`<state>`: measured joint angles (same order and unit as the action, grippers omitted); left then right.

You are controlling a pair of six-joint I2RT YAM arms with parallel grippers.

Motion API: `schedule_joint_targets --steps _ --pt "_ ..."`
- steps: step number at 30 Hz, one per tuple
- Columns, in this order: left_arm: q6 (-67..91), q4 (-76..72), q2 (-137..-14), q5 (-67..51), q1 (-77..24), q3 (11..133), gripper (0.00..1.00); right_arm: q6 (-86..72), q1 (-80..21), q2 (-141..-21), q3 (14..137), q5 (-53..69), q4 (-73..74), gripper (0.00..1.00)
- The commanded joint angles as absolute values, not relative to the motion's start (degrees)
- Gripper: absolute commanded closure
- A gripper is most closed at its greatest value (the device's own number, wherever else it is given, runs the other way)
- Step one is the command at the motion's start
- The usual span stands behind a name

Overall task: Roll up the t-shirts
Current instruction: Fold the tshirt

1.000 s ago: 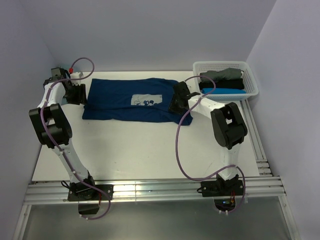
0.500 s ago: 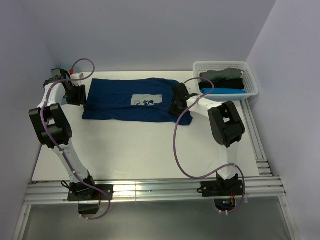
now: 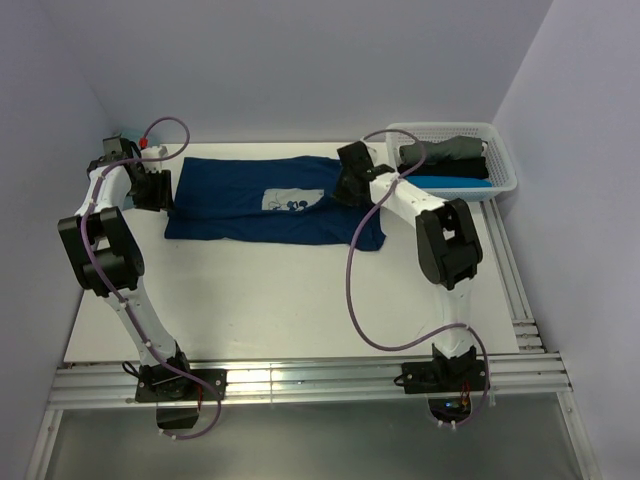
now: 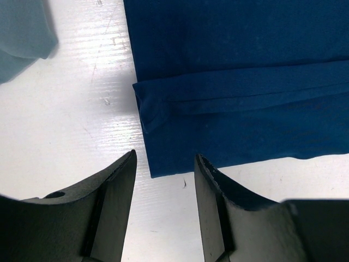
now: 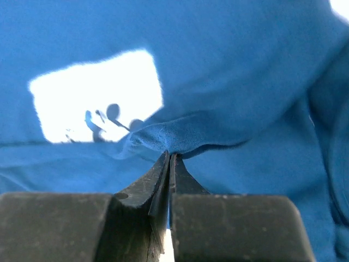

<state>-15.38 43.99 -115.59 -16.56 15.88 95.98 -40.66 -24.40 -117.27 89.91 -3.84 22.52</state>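
In right tool, navy t-shirt

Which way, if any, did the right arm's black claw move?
Yes: the right gripper moved toward the back wall, from beside the white plastic basket's near rim to beside its middle.

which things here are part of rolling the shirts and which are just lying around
job: navy t-shirt, pinched by shut right end effector; open left end effector at its corner; grey t-shirt; black t-shirt; bright blue t-shirt; pale teal cloth, likely another shirt
just there: white basket holding those three; table
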Motion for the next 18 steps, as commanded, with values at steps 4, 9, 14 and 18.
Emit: schedule_joint_targets --steps 4,9,14,18 --pt "-16.44 43.94 -114.78 -16.61 15.91 96.24 0.48 -36.48 -23.56 -126.02 107.73 -4.75 29.7 0.96" --pt "-16.87 44.12 -115.14 -16.52 15.82 95.45 0.48 -35.6 -22.42 -133.75 120.4 -2.73 32.25 0.94" --pt "-17.14 43.77 -115.4 -16.61 15.56 94.57 0.47 -35.42 -22.06 -135.53 120.51 -1.41 28.75 0.73" --pt "-16.79 43.51 -116.98 -17.66 15.12 95.44 0.46 -34.89 -21.97 -134.04 117.78 -2.45 24.88 0.54"
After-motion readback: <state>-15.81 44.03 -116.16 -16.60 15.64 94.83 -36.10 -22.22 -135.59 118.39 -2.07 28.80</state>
